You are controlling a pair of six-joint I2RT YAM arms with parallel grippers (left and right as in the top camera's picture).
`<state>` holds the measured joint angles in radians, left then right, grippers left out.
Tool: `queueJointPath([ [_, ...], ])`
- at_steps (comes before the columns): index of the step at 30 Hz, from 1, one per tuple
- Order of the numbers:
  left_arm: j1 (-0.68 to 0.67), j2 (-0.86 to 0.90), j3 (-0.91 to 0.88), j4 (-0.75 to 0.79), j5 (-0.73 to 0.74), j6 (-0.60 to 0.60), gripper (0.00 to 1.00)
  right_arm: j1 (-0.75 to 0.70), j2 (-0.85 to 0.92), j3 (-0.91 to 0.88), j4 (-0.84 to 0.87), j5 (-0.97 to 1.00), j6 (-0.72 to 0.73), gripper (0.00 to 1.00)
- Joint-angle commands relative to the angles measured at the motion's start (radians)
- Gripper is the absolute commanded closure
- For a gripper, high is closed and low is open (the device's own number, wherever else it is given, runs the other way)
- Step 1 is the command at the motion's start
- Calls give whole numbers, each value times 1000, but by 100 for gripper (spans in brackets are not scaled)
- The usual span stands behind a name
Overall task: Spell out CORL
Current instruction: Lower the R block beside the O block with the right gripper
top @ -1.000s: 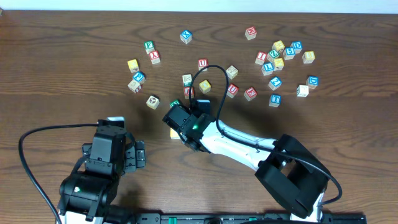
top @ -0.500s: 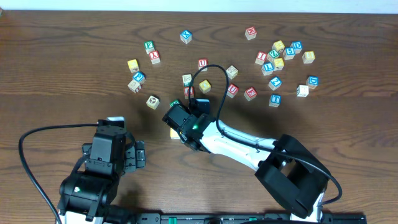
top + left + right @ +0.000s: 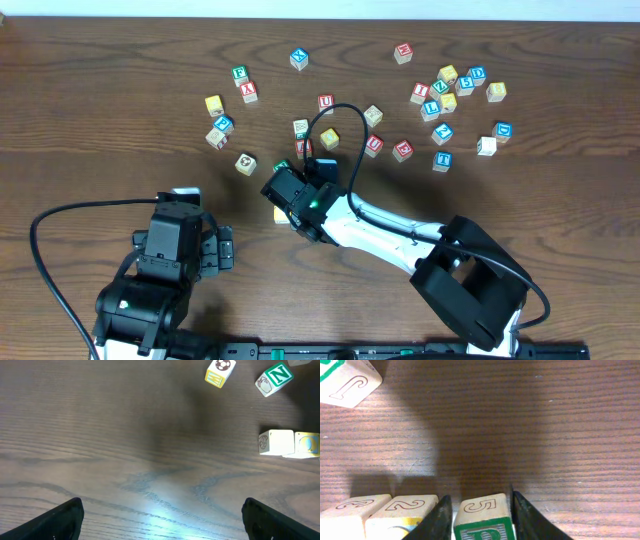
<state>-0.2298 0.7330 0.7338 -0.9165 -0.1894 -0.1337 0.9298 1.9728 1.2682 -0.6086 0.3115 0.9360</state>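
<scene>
Between the narrow jaws of your right gripper (image 3: 479,504) sits the green-lettered block (image 3: 482,514), just beside the block marked 2 (image 3: 407,506), gripped or freed I can't tell; reads as the R step, so next open wide, lift straight, fetch the L block (image 3: 431,108).

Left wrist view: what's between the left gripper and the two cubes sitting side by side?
Nothing but bare wooden tabletop; the stretch from the left gripper to the two side-by-side cubes is clear, as the left wrist view shows.
</scene>
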Motion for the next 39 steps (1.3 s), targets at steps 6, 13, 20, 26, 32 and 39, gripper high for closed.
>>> queueJointPath([
  [6, 4, 0, 2, -3, -2, -10, 1, 10, 10, -5, 0, 27, 13, 64],
  [13, 4, 0, 2, -3, -2, -9, 1, 10, 10, -5, 0, 35, 14, 65],
  [20, 4, 0, 2, -3, -2, -10, 1, 10, 10, -5, 0, 43, 17, 73],
  [26, 4, 0, 2, -3, -2, -9, 1, 10, 10, -5, 0, 61, 29, 73],
  [32, 4, 0, 2, -3, -2, -10, 1, 10, 10, -5, 0, 61, 29, 67],
  [39, 4, 0, 2, -3, -2, -9, 1, 10, 10, -5, 0, 60, 29, 61],
])
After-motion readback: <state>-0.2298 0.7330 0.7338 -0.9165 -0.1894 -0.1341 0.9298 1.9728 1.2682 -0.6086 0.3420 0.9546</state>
